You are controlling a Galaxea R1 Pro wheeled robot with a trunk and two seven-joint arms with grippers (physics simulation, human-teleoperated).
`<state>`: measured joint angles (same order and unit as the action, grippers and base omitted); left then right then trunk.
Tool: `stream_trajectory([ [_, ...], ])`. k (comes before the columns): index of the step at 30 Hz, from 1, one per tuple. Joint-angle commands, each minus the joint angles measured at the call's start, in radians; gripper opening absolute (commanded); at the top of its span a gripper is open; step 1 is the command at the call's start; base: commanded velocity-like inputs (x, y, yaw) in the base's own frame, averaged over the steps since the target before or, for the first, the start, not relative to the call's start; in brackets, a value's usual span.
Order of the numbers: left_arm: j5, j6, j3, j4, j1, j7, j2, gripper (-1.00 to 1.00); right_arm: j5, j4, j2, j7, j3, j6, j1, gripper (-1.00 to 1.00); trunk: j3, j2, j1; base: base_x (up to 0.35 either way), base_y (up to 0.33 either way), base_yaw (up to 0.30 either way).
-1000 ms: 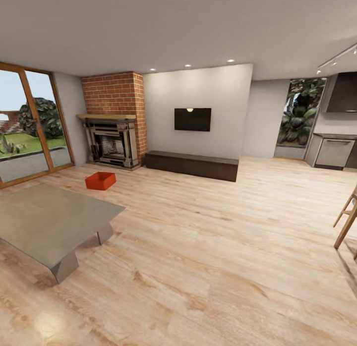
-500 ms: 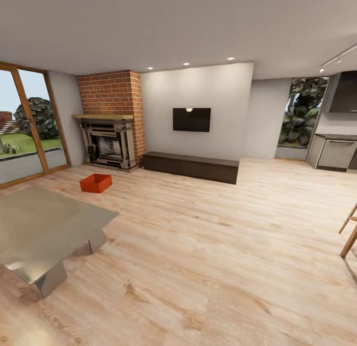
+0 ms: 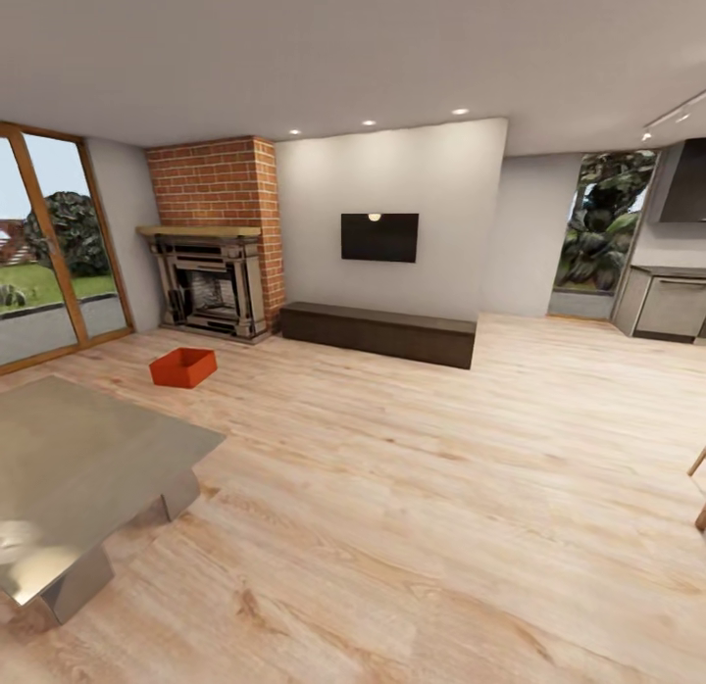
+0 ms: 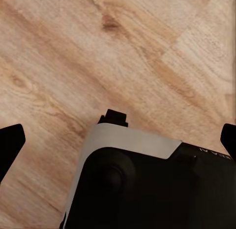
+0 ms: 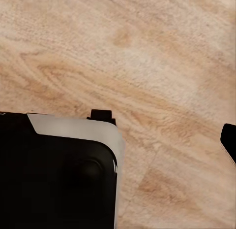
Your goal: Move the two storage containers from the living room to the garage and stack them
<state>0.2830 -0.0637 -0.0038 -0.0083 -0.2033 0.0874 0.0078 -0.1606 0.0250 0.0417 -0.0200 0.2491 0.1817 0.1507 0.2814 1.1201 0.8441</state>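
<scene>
Storage container (image 3: 182,367): one, on wood floor (image 3: 412,488) near fireplace (image 3: 209,292); left fingers (image 4: 10,143) spread; right's unclear.

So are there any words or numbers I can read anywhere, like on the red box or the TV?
No readable text anywhere.
Storage container: plain orange-red, no label.
TV: dark screen, nothing written.
Robot's body in the left wrist view: faint pale marks, too small and blurred to read.
</scene>
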Motion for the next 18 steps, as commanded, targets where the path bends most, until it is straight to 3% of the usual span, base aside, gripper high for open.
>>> stream_trajectory([
  [1,0.004,-0.003,-0.001,0.001,-0.001,0.002,0.000,1.00,-0.010,0.003,0.000,-0.001,0.009,0.005,0.001,1.00,0.001,0.001,0.001,0.322,0.000,0.000],
  [18,0.004,-0.004,-0.001,0.001,-0.001,0.002,0.000,1.00,-0.006,0.003,-0.004,0.012,0.011,0.003,0.001,1.00,0.001,0.001,0.001,0.322,0.000,0.000],
])
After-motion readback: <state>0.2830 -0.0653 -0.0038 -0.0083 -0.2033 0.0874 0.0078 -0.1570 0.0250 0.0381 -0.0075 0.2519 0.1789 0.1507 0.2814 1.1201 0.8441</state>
